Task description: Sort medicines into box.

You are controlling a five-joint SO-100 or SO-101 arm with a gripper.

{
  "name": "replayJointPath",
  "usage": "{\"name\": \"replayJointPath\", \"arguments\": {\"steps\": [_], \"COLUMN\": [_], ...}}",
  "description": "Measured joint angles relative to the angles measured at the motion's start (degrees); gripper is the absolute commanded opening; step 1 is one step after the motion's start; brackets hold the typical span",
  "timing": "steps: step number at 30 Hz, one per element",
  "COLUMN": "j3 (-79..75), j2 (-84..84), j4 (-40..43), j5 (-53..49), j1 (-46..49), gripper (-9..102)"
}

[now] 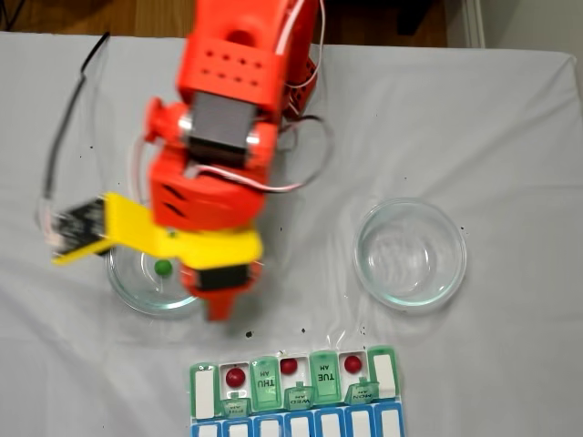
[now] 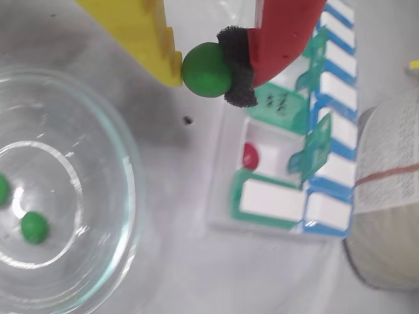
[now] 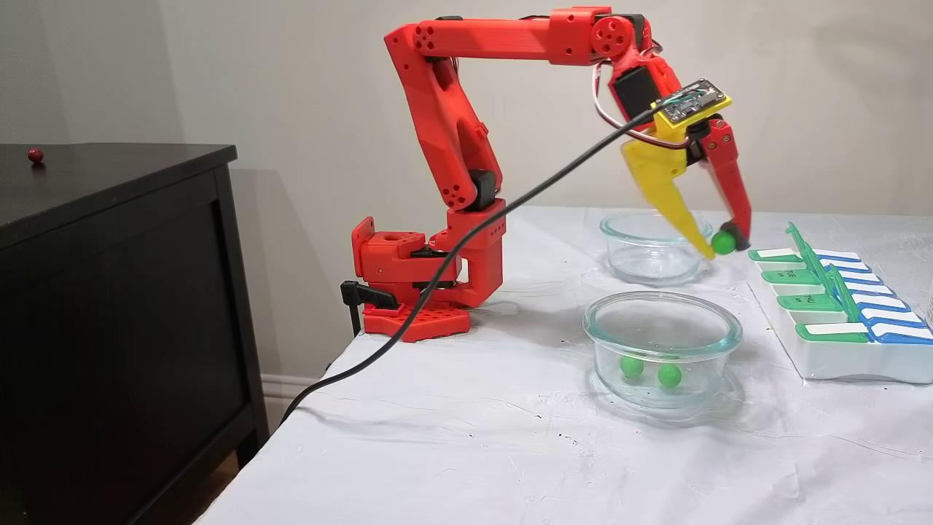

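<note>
**Green ball pinched above the table, beside the pill box**

In the side-on fixed view, a dark cabinet fills the left, with one dark red ball on its top. The arm's red base sits at the table's left end. The near glass dish holds two green balls; the far glass dish lies behind it. The gripper hangs above the cloth between the far dish and the pill box, its yellow and red fingers clamped on a green ball. The box's right end is cut off by the frame.

The top-down fixed view adds what the side view hides: three red balls sit in open compartments of the box, the middle one between green lids marked THU and TUE. The blurred arm covers most of the left dish, where a single green ball shows; the held ball is hidden.

The wrist view shows the grip closest: the held ball is squeezed between the yellow finger and the red finger's black foam pad. One red ball shows in the box; one of the dish's green balls is cut off at the left edge.
</note>
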Motion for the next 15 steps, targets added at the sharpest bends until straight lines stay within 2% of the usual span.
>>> {"name": "replayJointPath", "arguments": {"steps": [7,15], "j3": [7.0,7.6], "j2": [-0.1,-9.8], "j4": [-14.6,-24.1], "j5": [9.3,12.0], "j1": [-12.8,-16.2], "gripper": [0,0]}}
